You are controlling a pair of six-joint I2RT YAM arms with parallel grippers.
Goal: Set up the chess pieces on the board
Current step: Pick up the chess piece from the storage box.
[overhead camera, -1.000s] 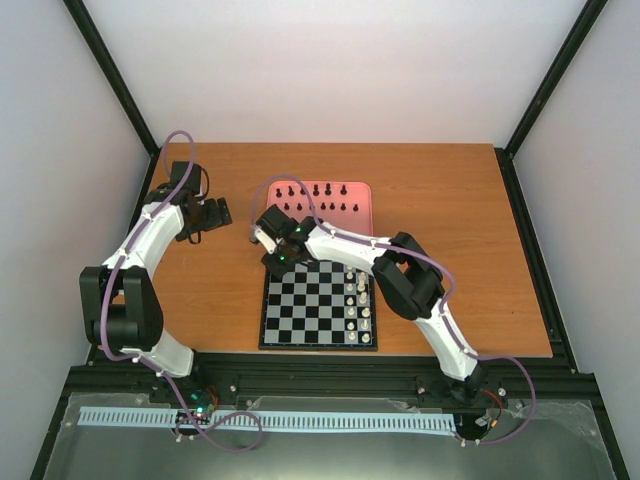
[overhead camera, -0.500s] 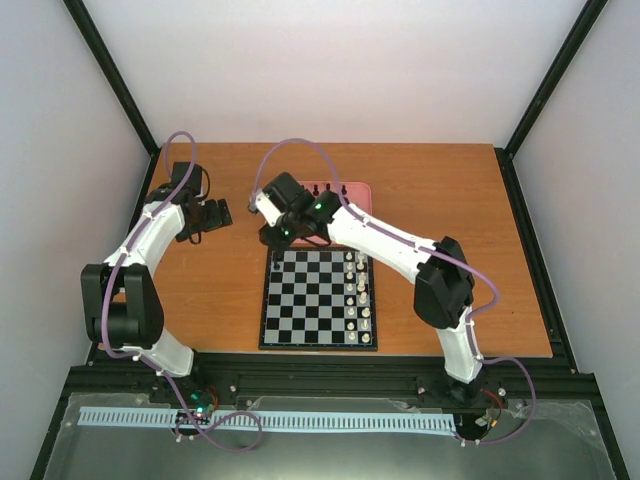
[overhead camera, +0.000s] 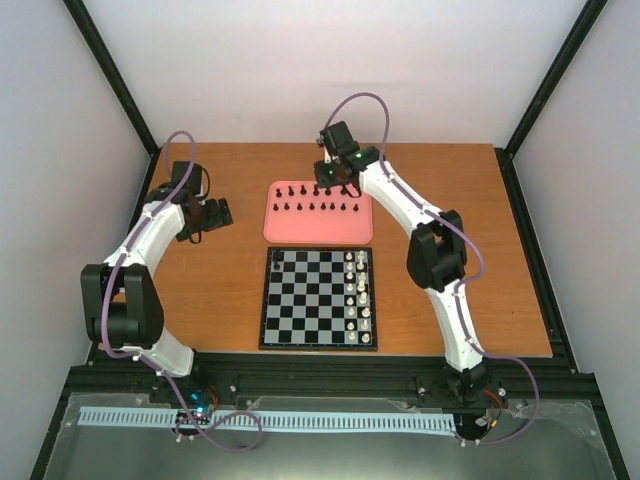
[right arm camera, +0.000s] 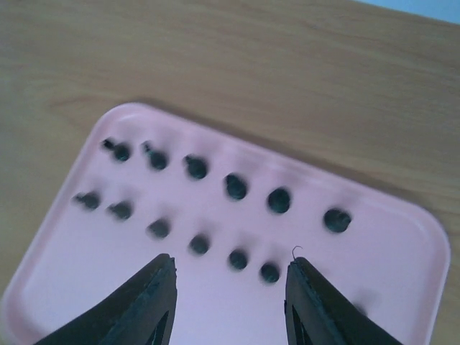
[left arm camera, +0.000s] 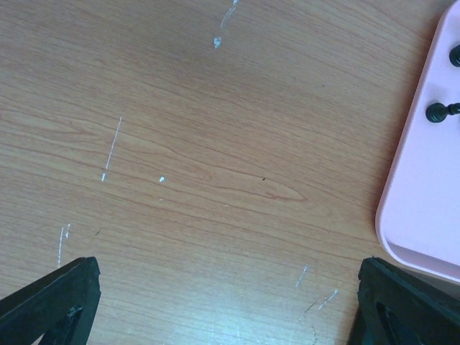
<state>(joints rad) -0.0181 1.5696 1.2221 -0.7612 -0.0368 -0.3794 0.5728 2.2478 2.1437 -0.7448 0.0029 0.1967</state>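
Observation:
Several black chess pieces (overhead camera: 315, 206) stand in two rows on a pink tray (overhead camera: 320, 228) behind the board (overhead camera: 318, 330). One black piece (overhead camera: 277, 259) stands on the board's far left corner square. My right gripper (overhead camera: 335, 178) hovers over the tray's back edge. In the right wrist view it (right arm camera: 230, 262) is open and holds nothing, with the blurred pieces (right arm camera: 236, 186) on the tray (right arm camera: 65, 273) below it. My left gripper (overhead camera: 216, 213) is wide open over bare wood left of the tray, and the left wrist view shows it (left arm camera: 226, 267) empty.
White chess pieces (overhead camera: 356, 296) fill the board's two right columns. The tray's rounded corner (left arm camera: 424, 208) with two black pieces (left arm camera: 436, 111) shows at the right edge of the left wrist view. Black frame rails border the wooden table (overhead camera: 470, 236).
My right arm has swung from the board's far left corner back over the tray, leaving a black piece on that corner square, and its jaws have widened. The left arm has not moved.

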